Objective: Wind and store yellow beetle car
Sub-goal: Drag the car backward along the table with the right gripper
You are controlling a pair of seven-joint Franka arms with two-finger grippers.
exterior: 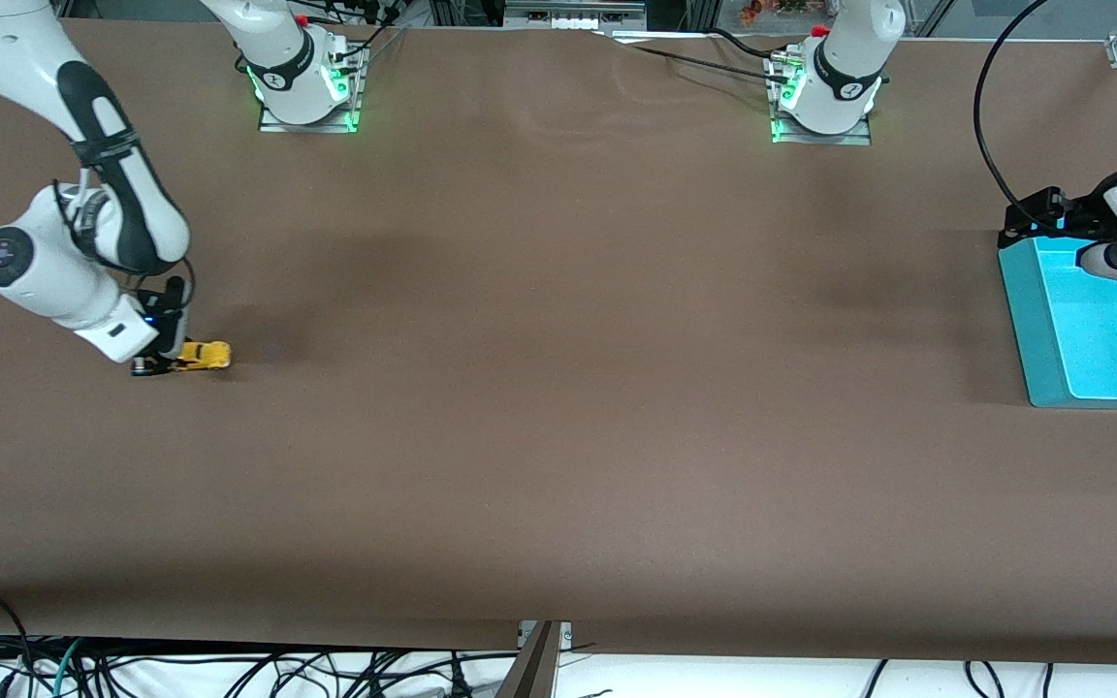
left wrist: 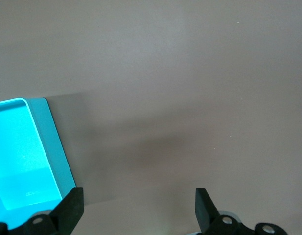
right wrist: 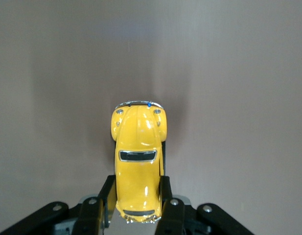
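The right pincer [right wrist: 137, 208] is closed on the yellow beetle car [right wrist: 137, 164], with one black finger [right wrist: 105, 200] against each side of the rear half of the body. The car's roof faces the camera. Its hood, two small round headlights and chrome bumper project forward, clear of the fingers. A dark window is visible across the body. The brown bench [right wrist: 239, 98] fills the remainder of the view; the car casts a soft shadow on it.

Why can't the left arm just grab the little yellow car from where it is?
Probably it can't: the yellow beetle car sits at the right arm's end, clamped in the right gripper, while the left gripper hangs open by the turquoise bin.
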